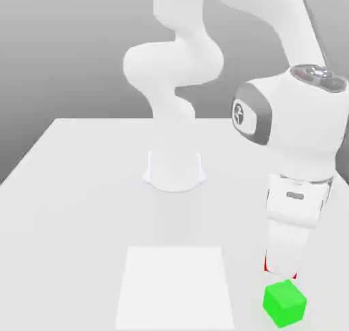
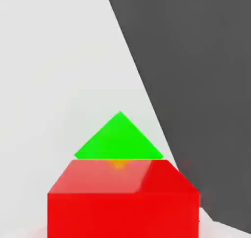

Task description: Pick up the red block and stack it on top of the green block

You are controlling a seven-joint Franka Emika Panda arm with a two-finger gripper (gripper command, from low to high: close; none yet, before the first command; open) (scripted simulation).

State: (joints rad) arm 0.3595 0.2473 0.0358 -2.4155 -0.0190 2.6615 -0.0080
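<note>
The red block (image 2: 123,215) was grasped in the tool (image 1: 281,274), the pick-up complete; the green block (image 1: 284,303) sat on the counter (image 1: 75,217), just below the tool in the exterior view. Final alignment, lowering and release appeared to remain.
</note>
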